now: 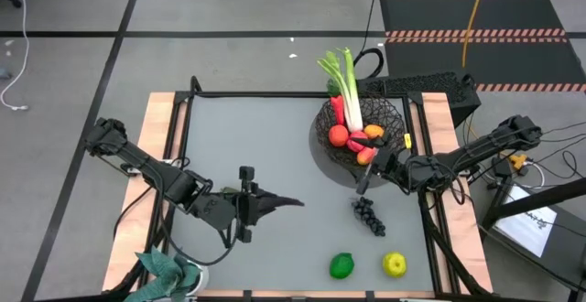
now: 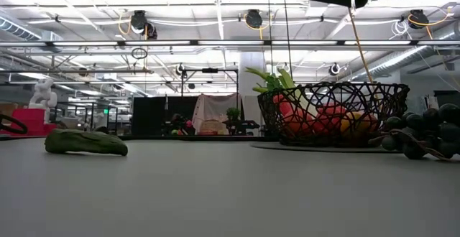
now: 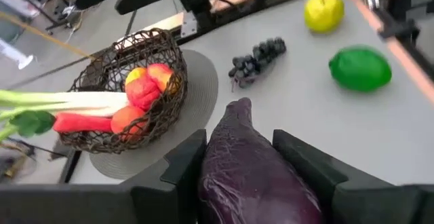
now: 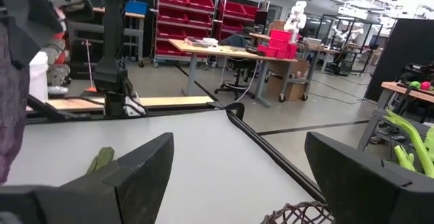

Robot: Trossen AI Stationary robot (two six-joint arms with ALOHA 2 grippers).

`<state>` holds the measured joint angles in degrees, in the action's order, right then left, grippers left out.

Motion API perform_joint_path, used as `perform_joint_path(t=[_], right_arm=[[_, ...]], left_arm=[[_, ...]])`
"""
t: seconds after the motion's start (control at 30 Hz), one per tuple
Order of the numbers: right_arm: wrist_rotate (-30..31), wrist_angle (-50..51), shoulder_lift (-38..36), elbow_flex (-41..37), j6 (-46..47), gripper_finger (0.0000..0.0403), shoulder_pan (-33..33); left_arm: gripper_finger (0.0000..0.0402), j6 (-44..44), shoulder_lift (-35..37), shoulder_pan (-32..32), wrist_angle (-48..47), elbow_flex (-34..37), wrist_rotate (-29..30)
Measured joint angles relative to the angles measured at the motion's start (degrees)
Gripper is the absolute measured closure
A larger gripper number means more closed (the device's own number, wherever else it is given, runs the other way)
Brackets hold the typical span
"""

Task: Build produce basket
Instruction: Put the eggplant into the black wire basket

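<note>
My left gripper [image 1: 259, 204] is over the middle of the table, shut on a dark purple eggplant [image 3: 252, 166]. The black wire basket [image 1: 363, 130] stands at the far right on a grey mat. It holds a leek [image 1: 348, 80], a carrot and red and orange fruits. My right gripper [image 1: 370, 173] is open and empty, well above the basket's near rim [image 4: 298, 214]. Dark grapes [image 1: 368, 215], a green fruit [image 1: 341, 265] and a yellow fruit [image 1: 394, 264] lie on the table near the front right. A green cucumber [image 2: 86, 142] lies on the table; in the high view my left arm hides it. My left gripper pinches the eggplant's thick part [image 3: 224, 183] between its two fingers [image 3: 178, 173]. The fingers slant downward and point toward the table's right edge, along the eggplant. Its narrow end [image 1: 293, 201] sticks out ahead of the fingertips. The eggplant is lifted clear of the table.
A teal leafy plant [image 1: 167, 273] stands at the near left corner. The table has raised wooden borders [image 1: 160, 137] on its left and right sides. The grey surface between my left gripper and the basket is bare.
</note>
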<state>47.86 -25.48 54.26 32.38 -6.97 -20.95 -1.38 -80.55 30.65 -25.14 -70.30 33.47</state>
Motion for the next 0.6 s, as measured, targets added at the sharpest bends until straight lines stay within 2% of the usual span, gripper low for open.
perform_joint_path(t=[0.17, 0.3, 0.43, 0.6], right_arm=[[0.0, -0.3, 0.0, 0.0, -0.2, 0.0078, 0.0], [0.0, -1.6, 0.0, 0.0, 0.2, 0.0078, 0.0], [0.0, -3.6, 0.0, 0.0, 1.6, 0.0078, 0.0], [-0.1, -3.9, 0.0, 0.0, 3.3, 0.0078, 0.0]], left_arm=[[0.0226, 8.4, 0.0, -0.7, 4.7, 0.0, 2.1], [0.0248, 14.1, 0.0, -1.5, 6.0, 0.0, 2.1], [0.0269, 12.9, 0.0, -1.7, 5.3, 0.0, 2.0], [0.025, 11.9, 0.0, -1.7, 5.3, 0.0, 1.6]])
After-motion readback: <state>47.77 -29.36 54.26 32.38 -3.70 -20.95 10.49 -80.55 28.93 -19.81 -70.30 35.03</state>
